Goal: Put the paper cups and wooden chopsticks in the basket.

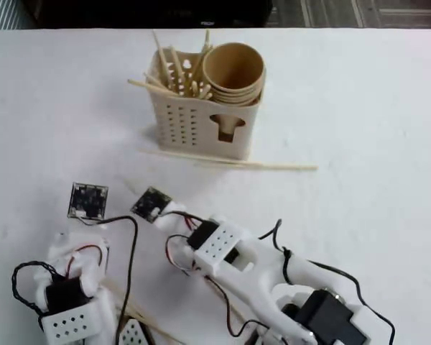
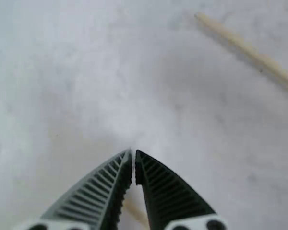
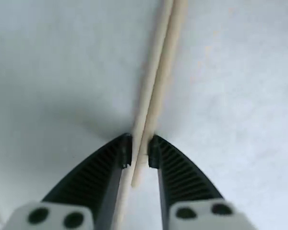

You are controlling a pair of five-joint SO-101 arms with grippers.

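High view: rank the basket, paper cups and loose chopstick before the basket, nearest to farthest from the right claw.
1. Loose chopstick, on the table, nearest the right claw.
2. Basket, just behind it.
3. Paper cups, inside the basket's right part.

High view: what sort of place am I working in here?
Most likely a robotics test bench, not a kitchen: a plain white table, two small arms with loose exposed wiring, and a basket holding paper cups and wooden chopsticks, set out as practice items.

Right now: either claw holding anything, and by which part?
Right claw grips a pair of wooden chopsticks close to one end, most of their length sticking out ahead. Left claw is shut on nothing.
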